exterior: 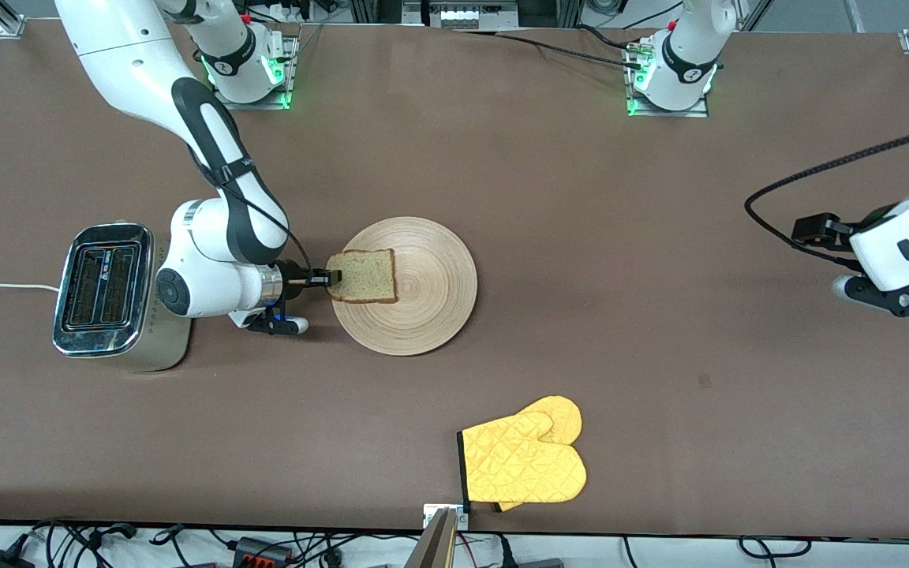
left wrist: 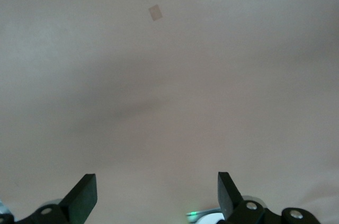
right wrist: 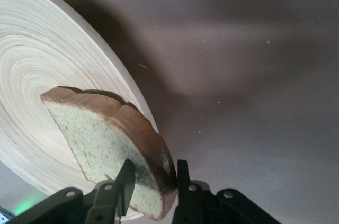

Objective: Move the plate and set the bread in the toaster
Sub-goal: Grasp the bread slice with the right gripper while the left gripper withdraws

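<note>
Table (exterior: 502,158) space near the middle holds the plate (exterior: 423,300), and the toaster (exterior: 103,288) stands well apart at the right arm's end with both slots bare, so the bread has yet to go in. Smaller still, the bread (exterior: 361,276) is being closed on at one edge by the right gripper (exterior: 334,277) and sits over the plate rim nearest the toaster. Moving over bare table at its own end, the left gripper (left wrist: 157,195) has its fingers spread and grasps nothing.
</note>
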Controlling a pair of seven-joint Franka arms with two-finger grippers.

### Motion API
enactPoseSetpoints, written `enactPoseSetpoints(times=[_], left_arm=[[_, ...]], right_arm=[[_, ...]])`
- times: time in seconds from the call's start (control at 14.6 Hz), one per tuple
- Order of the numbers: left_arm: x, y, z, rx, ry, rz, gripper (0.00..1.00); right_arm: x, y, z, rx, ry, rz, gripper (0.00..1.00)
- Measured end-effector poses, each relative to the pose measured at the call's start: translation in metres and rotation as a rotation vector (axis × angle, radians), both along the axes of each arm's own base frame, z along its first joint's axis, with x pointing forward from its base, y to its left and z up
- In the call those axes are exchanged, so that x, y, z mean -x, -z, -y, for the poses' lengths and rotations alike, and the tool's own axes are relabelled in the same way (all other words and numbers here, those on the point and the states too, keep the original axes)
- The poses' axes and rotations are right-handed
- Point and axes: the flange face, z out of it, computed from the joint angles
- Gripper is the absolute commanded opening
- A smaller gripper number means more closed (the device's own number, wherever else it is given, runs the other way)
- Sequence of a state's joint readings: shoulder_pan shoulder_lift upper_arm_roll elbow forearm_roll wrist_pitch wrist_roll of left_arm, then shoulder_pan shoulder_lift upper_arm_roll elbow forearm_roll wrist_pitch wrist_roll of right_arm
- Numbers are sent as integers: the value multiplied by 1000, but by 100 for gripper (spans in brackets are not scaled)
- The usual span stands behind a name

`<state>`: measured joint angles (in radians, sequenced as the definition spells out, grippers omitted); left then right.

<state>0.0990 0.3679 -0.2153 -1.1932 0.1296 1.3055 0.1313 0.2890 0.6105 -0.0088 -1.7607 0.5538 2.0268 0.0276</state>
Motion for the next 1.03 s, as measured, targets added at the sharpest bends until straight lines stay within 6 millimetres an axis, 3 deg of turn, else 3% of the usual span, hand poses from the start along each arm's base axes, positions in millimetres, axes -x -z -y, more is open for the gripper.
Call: enactPoseSetpoints(times=[0.21, 0.41, 0.69, 0.82, 1.03], left_arm=[[16, -17, 36, -24, -66, 72, 100], [23, -15, 39, -29, -74, 157, 100], [66, 1, 43, -26, -86, 230, 100], [82, -2, 41, -31, -123, 248, 100], [89, -5, 49, -39, -220, 271, 100]], right_arm=[[0, 0, 0, 0, 0, 1, 23], [0, -1, -1, -1, -1, 2, 17], [-1, -2, -2, -2, -1, 3, 0], [-2, -3, -2, -3, -2, 5, 0], [-4, -9, -4, -9, -8, 5, 0]])
